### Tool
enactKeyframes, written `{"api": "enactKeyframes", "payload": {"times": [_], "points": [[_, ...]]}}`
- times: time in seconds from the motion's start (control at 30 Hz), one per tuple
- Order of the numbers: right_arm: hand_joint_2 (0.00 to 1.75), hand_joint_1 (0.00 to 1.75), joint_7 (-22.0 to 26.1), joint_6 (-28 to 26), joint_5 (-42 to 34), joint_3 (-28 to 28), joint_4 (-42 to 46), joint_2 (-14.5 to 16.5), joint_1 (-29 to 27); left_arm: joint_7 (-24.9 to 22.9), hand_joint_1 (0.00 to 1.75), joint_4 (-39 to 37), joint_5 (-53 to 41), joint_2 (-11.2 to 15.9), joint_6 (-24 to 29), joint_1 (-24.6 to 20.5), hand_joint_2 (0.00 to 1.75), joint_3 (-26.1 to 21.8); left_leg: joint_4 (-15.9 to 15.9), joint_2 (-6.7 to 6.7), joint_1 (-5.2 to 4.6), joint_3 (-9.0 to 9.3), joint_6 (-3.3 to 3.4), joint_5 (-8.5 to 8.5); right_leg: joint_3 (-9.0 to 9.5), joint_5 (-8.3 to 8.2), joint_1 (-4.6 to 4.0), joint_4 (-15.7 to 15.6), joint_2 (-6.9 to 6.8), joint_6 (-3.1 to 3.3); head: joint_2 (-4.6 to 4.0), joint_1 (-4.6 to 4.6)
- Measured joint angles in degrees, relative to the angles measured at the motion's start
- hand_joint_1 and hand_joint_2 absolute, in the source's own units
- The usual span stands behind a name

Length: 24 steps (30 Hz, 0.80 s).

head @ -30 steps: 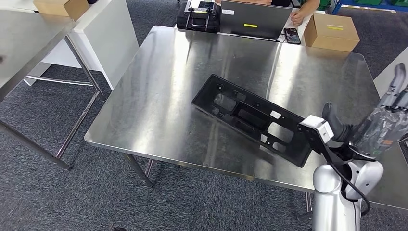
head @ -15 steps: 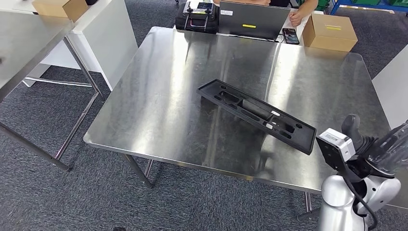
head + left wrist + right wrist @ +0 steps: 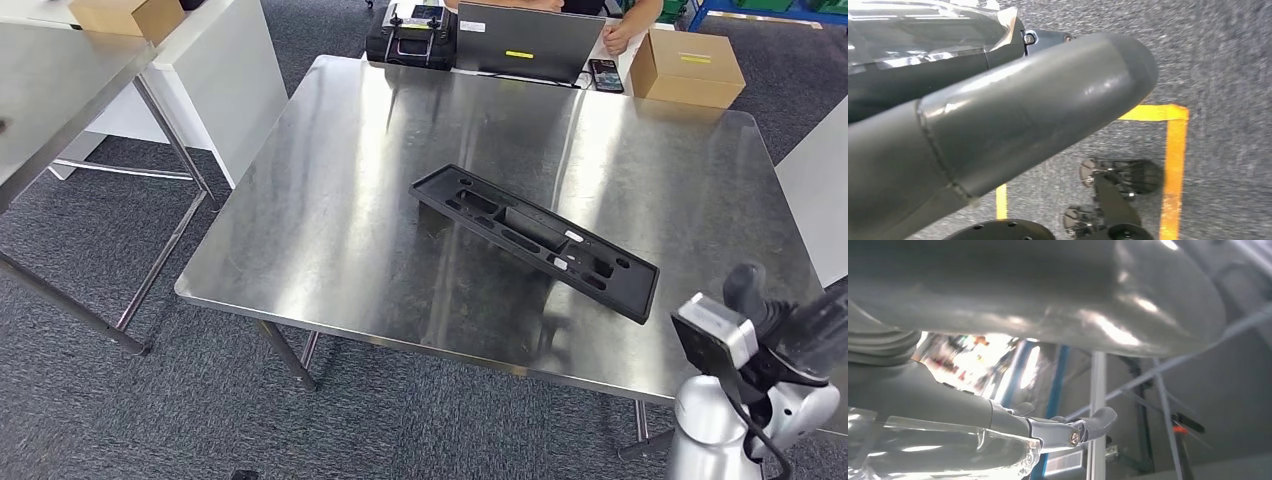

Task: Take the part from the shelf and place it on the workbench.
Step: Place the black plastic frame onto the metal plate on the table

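Right hand (image 3: 800, 320) hangs off the desk's (image 3: 330, 220) near right corner, apart from the part (image 3: 535, 240), its fingers blurred, so spread or curled I cannot tell. Black part lies flat mid-desk, slanting toward that corner. Left hand (image 3: 998, 115) holds nothing, over floor.

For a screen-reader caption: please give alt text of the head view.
A long black plastic part lies flat on a steel workbench. The robot's right hand is beside its near end, apart from it.
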<state>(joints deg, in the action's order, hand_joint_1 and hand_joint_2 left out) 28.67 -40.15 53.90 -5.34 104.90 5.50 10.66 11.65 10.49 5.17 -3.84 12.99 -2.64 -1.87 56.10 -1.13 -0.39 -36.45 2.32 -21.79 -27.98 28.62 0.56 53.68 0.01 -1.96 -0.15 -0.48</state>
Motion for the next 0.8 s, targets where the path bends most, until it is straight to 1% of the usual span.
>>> {"api": "enactKeyframes", "payload": {"times": [0.07,0.13,0.17,0.23,0.33,0.4,0.47,0.53,0.6,0.63,0.67,0.7,0.73,0.77,0.8], "points": [[0.00,0.00,4.57,0.00,-8.79,-0.72,2.49,0.26,-2.96,0.77,0.00,0.00,0.67,-0.11,0.35,0.00,0.00,-0.64,0.00,-0.01,-0.01,0.00,0.00,-0.05,0.04,0.06,0.00,0.00,0.00,-0.06,0.00,-0.01],[0.00,0.00,7.04,0.02,-16.12,-2.39,4.83,0.28,-6.28,0.13,0.00,0.00,1.09,-0.27,1.63,-0.01,0.00,-1.43,0.01,-0.01,-0.04,0.04,-0.04,-0.21,0.07,0.10,0.02,-0.02,0.01,-0.07,0.00,-0.01],[0.00,0.00,7.60,0.09,-18.43,-3.45,5.68,0.27,-7.86,-0.59,0.00,0.00,1.21,-0.37,2.73,-0.02,0.00,-1.80,0.02,-0.01,-0.06,0.08,-0.06,-0.32,0.11,0.14,0.03,-0.03,0.02,-0.08,0.00,-0.01],[0.00,0.00,7.66,0.59,-20.54,-5.70,6.62,0.25,-10.94,-2.04,0.00,0.00,1.72,-0.58,4.97,-0.04,0.00,-2.51,0.04,0.00,-0.12,0.24,-0.04,-0.52,0.24,0.24,0.11,-0.04,0.04,-0.13,0.00,-0.01],[0.00,0.00,4.98,3.60,-23.20,-7.72,6.32,0.40,-14.91,-2.60,0.00,0.01,4.23,-1.07,7.03,-0.10,0.00,-4.31,0.10,-0.01,-0.25,0.39,0.11,-0.71,0.42,0.38,0.29,-0.06,0.04,-0.27,0.00,-0.02],[0.00,0.00,4.23,6.76,-27.48,-7.16,4.74,0.83,-17.11,-2.47,0.00,0.02,5.77,-1.62,8.19,-0.10,0.00,-6.05,0.24,-0.01,-0.36,0.41,0.32,-0.87,0.54,0.52,0.40,-0.07,0.03,-0.47,0.00,-0.01],[0.00,0.00,4.91,9.20,-30.40,-5.91,2.80,1.49,-18.64,-2.43,0.00,0.02,6.29,-2.12,8.88,-0.07,0.00,-7.46,0.42,-0.01,-0.55,0.42,0.57,-1.13,0.63,0.66,0.53,-0.08,0.03,-0.70,0.00,-0.01],[0.00,0.00,5.24,10.87,-31.21,-4.88,1.49,2.33,-19.49,-2.44,0.00,0.02,6.43,-2.49,9.13,-0.10,0.00,-8.39,0.54,0.00,-0.76,0.46,0.88,-1.36,0.75,0.76,0.67,-0.12,0.08,-0.96,0.00,-0.02],[0.00,0.00,5.13,12.23,-31.25,-4.03,0.71,3.15,-19.98,-2.49,0.00,0.03,6.65,-2.87,9.15,-0.15,0.00,-9.14,0.23,0.13,-0.58,0.83,1.34,-1.21,0.97,1.24,0.67,0.38,0.10,-1.14,0.00,-0.02],[0.00,0.00,5.05,12.83,-31.11,-3.63,0.45,3.48,-20.14,-2.52,0.00,0.04,6.76,-3.03,9.14,-0.16,0.00,-9.47,0.03,0.22,-0.41,1.06,1.58,-1.08,0.61,2.10,0.65,1.73,0.09,-1.04,0.00,0.01],[0.00,0.00,5.00,13.38,-30.94,-3.26,0.22,3.73,-20.25,-2.56,0.00,0.04,6.86,-3.18,9.13,-0.19,0.00,-9.76,-0.17,0.31,-0.23,1.26,1.76,-1.00,-0.40,3.54,0.63,4.25,0.09,-0.82,0.00,0.04],[0.00,0.00,4.98,13.85,-30.81,-2.90,-0.05,3.91,-20.34,-2.59,0.00,0.04,6.93,-3.30,9.12,-0.21,0.00,-9.98,-0.20,0.35,-0.19,1.32,1.85,-1.00,-2.18,5.40,0.69,7.98,0.08,-0.53,0.00,0.08],[0.00,0.00,4.96,14.26,-30.72,-2.57,-0.36,4.08,-20.41,-2.60,0.00,0.04,6.96,-3.41,9.11,-0.23,0.00,-10.16,-0.19,0.37,-0.18,1.30,1.90,-1.01,-4.39,7.25,0.68,12.29,0.08,-0.34,0.00,0.10],[0.00,0.00,4.96,14.63,-30.71,-2.25,-0.71,4.23,-20.51,-2.61,0.00,0.04,7.01,-3.54,9.08,-0.22,0.00,-10.37,-0.18,0.37,-0.21,1.26,1.90,-1.01,-6.33,8.52,0.69,15.96,0.08,-0.37,0.00,0.09],[0.00,0.00,4.97,14.95,-30.71,-1.96,-1.05,4.36,-20.60,-2.60,0.00,0.04,7.06,-3.66,9.03,-0.20,0.00,-10.61,-0.16,0.37,-0.23,1.22,1.88,-1.00,-7.41,8.88,0.70,17.98,0.08,-0.62,0.00,0.09]]}}
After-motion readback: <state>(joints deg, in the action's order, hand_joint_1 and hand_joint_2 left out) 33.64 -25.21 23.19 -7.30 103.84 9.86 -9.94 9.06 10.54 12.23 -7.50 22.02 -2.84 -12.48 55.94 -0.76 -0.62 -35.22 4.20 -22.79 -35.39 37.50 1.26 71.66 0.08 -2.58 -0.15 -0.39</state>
